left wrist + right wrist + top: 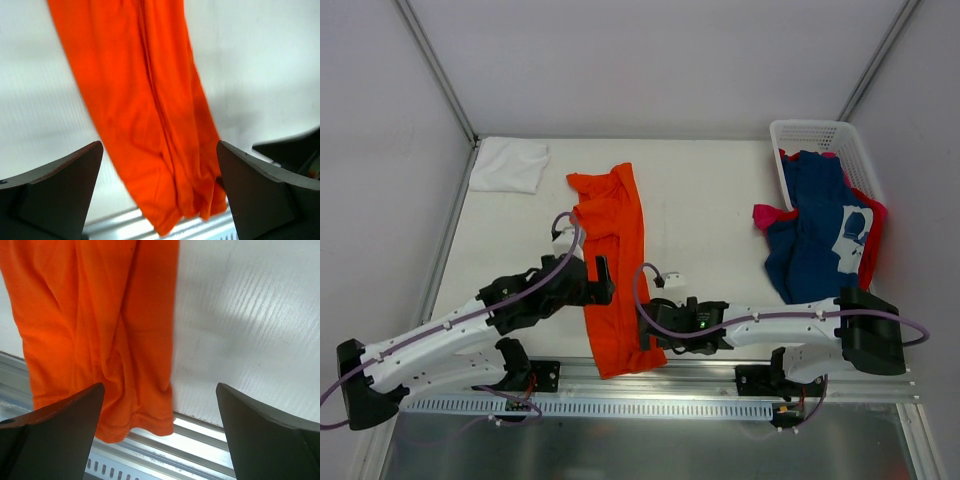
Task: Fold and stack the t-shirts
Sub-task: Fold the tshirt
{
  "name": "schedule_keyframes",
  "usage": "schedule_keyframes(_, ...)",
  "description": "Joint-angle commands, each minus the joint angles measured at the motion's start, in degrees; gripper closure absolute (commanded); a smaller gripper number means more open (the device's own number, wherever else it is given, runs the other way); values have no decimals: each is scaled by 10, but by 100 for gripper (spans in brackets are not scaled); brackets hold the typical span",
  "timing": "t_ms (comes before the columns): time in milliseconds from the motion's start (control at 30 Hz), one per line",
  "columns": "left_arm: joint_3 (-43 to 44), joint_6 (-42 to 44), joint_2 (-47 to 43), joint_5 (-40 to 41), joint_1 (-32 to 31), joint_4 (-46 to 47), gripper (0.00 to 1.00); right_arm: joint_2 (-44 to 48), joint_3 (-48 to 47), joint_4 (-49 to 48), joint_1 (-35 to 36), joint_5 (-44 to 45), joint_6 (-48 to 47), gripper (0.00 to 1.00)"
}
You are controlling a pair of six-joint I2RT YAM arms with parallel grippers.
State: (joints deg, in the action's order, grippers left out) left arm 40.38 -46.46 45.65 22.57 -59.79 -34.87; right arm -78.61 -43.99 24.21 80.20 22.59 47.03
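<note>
A white table (710,200) is being enclosed on three sides by pale grey walls: a back wall (650,60), a left wall (370,200) and a right wall (930,150). The back corners are being marked by a left metal strut (435,65) and a right metal strut (880,60), both slanted. The tabletop is being lit softly and evenly. Its near edge is being bordered by an aluminium rail (650,385), with a slotted white strip (620,407) just beside it. A dull grey surface (650,450) is being glimpsed below.

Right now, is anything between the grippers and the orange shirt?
Nothing visible. The left gripper and right gripper stand open right at the orange shirt, which lies uncovered on the table.
</note>
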Motion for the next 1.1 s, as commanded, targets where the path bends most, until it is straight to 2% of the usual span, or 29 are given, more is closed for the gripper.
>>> schedule_keyframes(0,41,147,52,17,83,112,1,-2,-25,38,7,37,-1,1)
schedule_keyframes(33,40,187,85,-42,166,147,1,0,-22,43,8,45,2,1)
schedule_keyframes(100,38,208,124,-164,233,248,1,12,-15,46,10,52,10,1)
schedule_keyframes(133,48,229,179,-195,281,275,1,17,-5,45,10,56,11,1)
schedule_keyframes(200,80,244,246,-220,306,303,1,37,7,46,11,61,13,2)
schedule_keyframes(300,164,273,418,-240,322,309,1,71,26,58,11,74,20,7)
schedule_keyframes(367,222,286,473,-252,324,310,1,99,45,62,12,83,24,10)
schedule_keyframes(500,317,284,586,-253,325,311,8,136,75,58,12,91,28,16)
schedule_keyframes(567,344,286,610,-253,325,310,12,145,87,58,12,93,30,17)
schedule_keyframes(600,364,291,631,-250,325,310,16,152,91,59,12,96,31,18)
schedule_keyframes(700,397,300,659,-236,329,304,27,167,106,62,12,104,37,19)
schedule_keyframes(767,410,305,669,-226,332,294,31,172,112,63,12,109,37,19)
schedule_keyframes(900,443,318,699,-167,341,261,45,185,115,75,12,121,35,20)
schedule_keyframes(1067,452,302,712,-72,350,211,44,210,118,84,11,134,30,23)
